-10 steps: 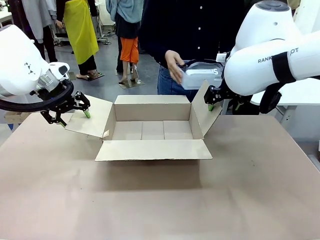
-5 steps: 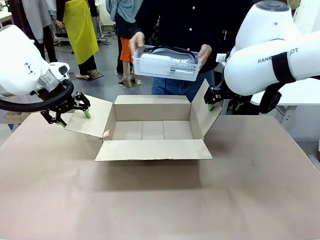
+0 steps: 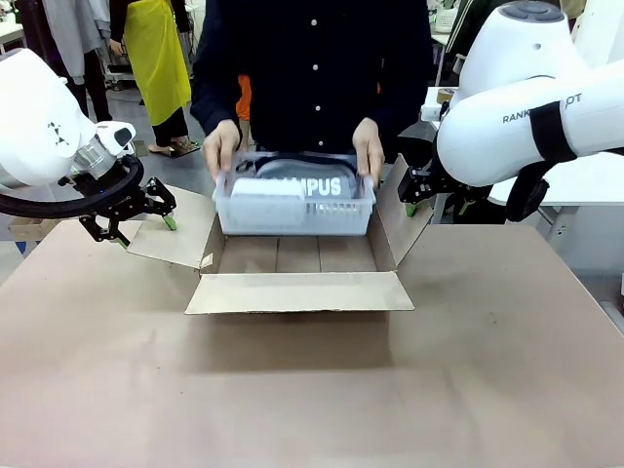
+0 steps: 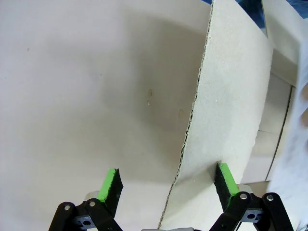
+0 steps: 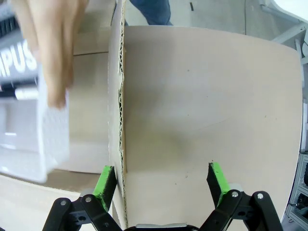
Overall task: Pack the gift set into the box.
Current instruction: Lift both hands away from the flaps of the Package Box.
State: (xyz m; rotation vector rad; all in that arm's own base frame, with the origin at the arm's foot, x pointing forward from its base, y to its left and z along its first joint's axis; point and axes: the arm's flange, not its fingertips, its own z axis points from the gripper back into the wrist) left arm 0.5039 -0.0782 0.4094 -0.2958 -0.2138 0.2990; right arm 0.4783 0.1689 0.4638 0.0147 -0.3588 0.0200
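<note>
A brown-covered bench (image 3: pixel 292 390) fills the near scene. Beyond it lies a grey floor (image 3: pixel 185 168), with people standing at the far left.

At the left, 1 of the 2 white arms holds the left tool (image 3: pixel 146 227) with its jaws spread. They stand either side of the edge of the left flap (image 3: pixel 175 234), and 1 green pad lies against the card.

In the middle sits 1 box (image 3: pixel 292 255), open, with 3 flaps in sight. The near flap (image 3: pixel 302 291) is folded out flat.

Over the far part of the box a person's 2 hands (image 3: pixel 222 148) grip the ends of 1 clear plastic basket (image 3: pixel 292 216). It carries the grey pouch (image 3: pixel 312 185) marked "CAMPUS" and a small white box (image 3: pixel 265 191), both blurred.

At the right, the right tool (image 5: pixel 161 182) is also spread wide, straddling the edge of the raised right flap (image 3: pixel 395 216).
</note>
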